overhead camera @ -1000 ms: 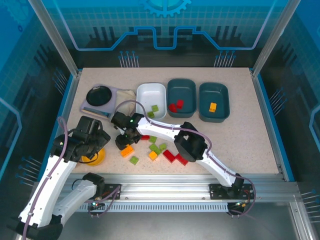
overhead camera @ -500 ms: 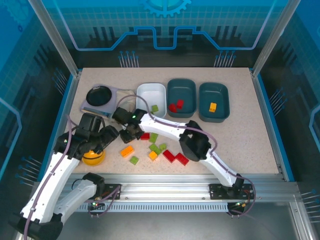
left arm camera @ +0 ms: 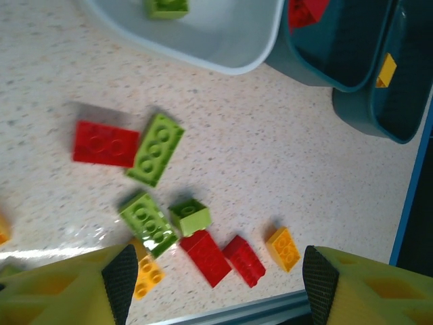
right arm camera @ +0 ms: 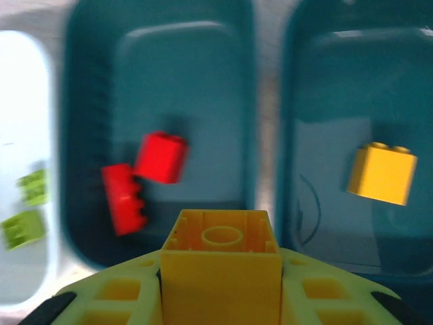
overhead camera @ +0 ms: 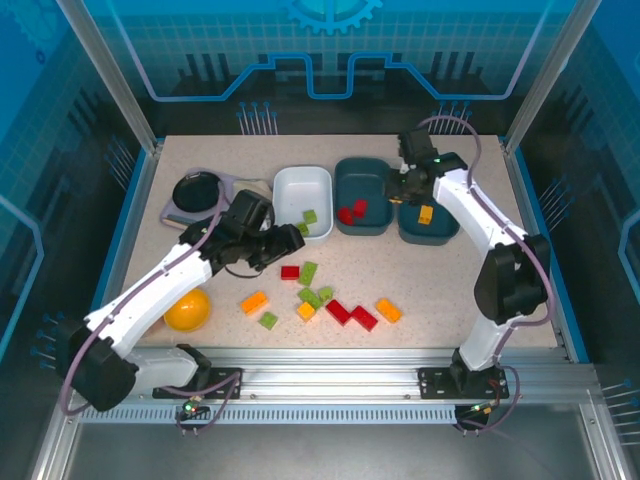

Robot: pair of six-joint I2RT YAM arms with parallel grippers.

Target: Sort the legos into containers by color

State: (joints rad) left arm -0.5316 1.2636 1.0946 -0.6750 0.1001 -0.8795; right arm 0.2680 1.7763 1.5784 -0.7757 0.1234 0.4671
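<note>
Item one, nearest me and well short of the white tray (overhead camera: 300, 185): the loose legos (overhead camera: 312, 297) on the speckled table (overhead camera: 430, 280). They are three orange, several lime green and a touching pair of red, with one more red and one more green lying side by side closer to that tray. Near and left of the white tray I log a round orange bowl (overhead camera: 187, 309). Item two: the left gripper (left arm camera: 218, 265), hanging just short of the white tray's near left corner, its fingers spread wide with nothing between them and the scattered bricks below. Item three: the white tray itself, holding two lime green bricks (overhead camera: 310, 217) at its near right end. Item four, immediately right of the white tray: the middle teal tray (overhead camera: 365, 180), with two red bricks (overhead camera: 350, 212) touching inside. Item five, one place further right of the white tray: the end teal tray (overhead camera: 428, 235), with a single orange brick (overhead camera: 426, 212) in it. Item six: the right gripper (right arm camera: 220, 288), over the strip between those two teal trays, clamped on a yellow-orange brick (right arm camera: 220, 261). Item seven, left of the white tray: a black bowl (overhead camera: 198, 189) on a pale scale (overhead camera: 238, 190).
</note>
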